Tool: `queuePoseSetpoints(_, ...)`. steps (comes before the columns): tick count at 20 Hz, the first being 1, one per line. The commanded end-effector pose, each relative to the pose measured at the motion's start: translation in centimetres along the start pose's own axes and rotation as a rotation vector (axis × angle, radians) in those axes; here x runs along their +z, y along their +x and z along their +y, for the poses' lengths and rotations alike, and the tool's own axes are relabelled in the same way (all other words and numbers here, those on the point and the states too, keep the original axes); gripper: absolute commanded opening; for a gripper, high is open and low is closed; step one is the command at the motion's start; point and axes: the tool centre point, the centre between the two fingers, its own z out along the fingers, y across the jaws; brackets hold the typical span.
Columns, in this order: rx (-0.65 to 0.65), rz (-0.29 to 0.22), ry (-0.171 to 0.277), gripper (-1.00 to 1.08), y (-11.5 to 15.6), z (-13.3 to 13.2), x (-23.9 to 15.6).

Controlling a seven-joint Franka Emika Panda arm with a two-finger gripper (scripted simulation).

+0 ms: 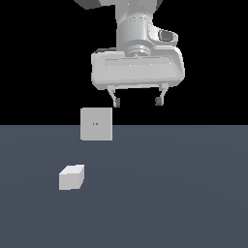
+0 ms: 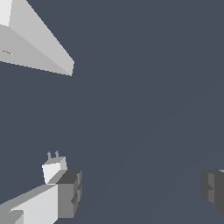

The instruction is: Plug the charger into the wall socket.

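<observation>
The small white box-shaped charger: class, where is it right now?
In the exterior view, the small white box-shaped charger lies on the dark grey floor, left of centre, in front of the upright light-grey square wall socket and apart from it.

In the exterior view the white robot arm is cut off by the upper picture edge, so only its wrist and the claw show. In the wrist view the flat upright light-grey square socket plate runs out of the frame at one corner; only one of its orange-brown dots is glimpsed, at the edge. The small plain white box-shaped charger is partly hidden behind one dark grey finger pad. The other pad is cropped by the picture edge.
</observation>
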Motion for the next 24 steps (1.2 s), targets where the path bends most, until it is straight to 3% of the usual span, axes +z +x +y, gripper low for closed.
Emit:
queuePoseSetpoints(1,0.0,0.0,0.0,1.0,0.0,0.0,0.0)
queuePoseSetpoints(12,-0.016,0.033,0.006,1.0,-0.9,-1.4,0.9)
queuePoseSetpoints(24,-0.068,0.139,0.025,1.0,-3.5,-6.1,4.1)
